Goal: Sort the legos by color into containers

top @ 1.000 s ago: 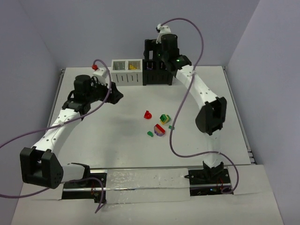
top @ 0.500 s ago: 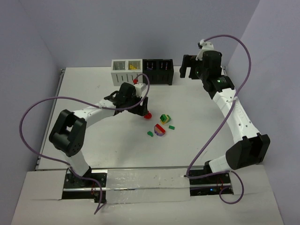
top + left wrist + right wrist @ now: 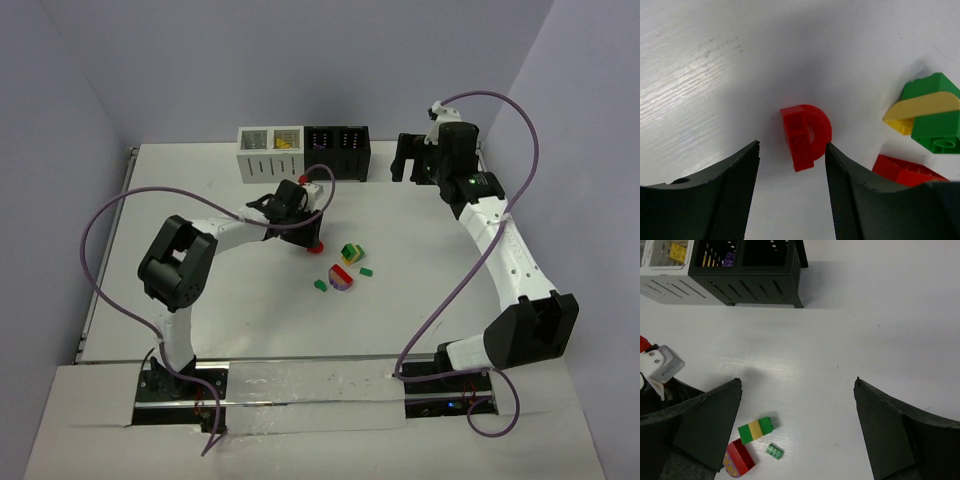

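Overhead first. Four bins sit in one row at the far edge of the table: a white pair on the left, a black pair joined to it on the right. Loose bricks lie mid-table: a red brick, a green and yellow stack just right of it, a red and purple piece nearer the arms, and two small green bricks close by. Left arm folded sharply at the elbow, its forearm reaching right, left gripper down over the red brick. Right arm stretched long toward the far right, right gripper held beside the black pair.

Left wrist view. Red brick, half-round, lies flat between the two fingers. Jaws about half open and straddling it; clear gap on one side, a sliver on the other, no grip seen. Green and yellow stack lies off to the right, clear of the jaws.

Right wrist view. Right gripper spread wide, mostly bare table between its fingers, with loose bricks showing near the left one. A yellow brick lies in a white compartment, a purple brick in a black one.
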Robot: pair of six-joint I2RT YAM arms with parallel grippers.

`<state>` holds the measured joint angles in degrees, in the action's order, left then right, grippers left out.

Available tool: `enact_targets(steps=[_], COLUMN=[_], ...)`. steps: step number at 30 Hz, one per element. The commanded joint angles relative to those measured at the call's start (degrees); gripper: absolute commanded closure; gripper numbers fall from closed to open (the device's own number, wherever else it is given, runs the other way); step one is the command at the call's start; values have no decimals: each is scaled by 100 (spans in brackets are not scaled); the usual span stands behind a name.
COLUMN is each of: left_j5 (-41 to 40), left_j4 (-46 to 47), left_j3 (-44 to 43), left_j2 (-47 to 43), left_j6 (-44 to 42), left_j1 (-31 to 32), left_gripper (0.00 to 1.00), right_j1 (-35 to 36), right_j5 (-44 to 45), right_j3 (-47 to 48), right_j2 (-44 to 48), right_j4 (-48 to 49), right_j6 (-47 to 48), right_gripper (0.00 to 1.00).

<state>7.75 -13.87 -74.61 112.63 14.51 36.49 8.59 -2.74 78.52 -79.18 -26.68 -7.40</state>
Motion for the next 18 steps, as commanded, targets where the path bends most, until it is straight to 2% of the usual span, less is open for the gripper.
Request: enact_targets(steps=[1, 9, 13, 18], left_j5=[-178, -323, -400, -528], left_j4=[-38, -121, -160, -11], left_j3=[-323, -407, -631, -1580], left_j2=[223, 272, 146, -141], left_j6=[24, -59, -238, -529], left_j1=[142, 139, 136, 25], left_gripper=[45, 73, 82, 97], right_j1=[-89, -161, -177, -221], right_j5=[-54, -143, -150, -154], right_j3=[-49, -70, -100, -130], right_j2=[184, 158, 149, 158], right_j4=[145, 145, 163, 178], right_j6=[74, 76, 81, 65], right_gripper=[0, 0, 0, 0])
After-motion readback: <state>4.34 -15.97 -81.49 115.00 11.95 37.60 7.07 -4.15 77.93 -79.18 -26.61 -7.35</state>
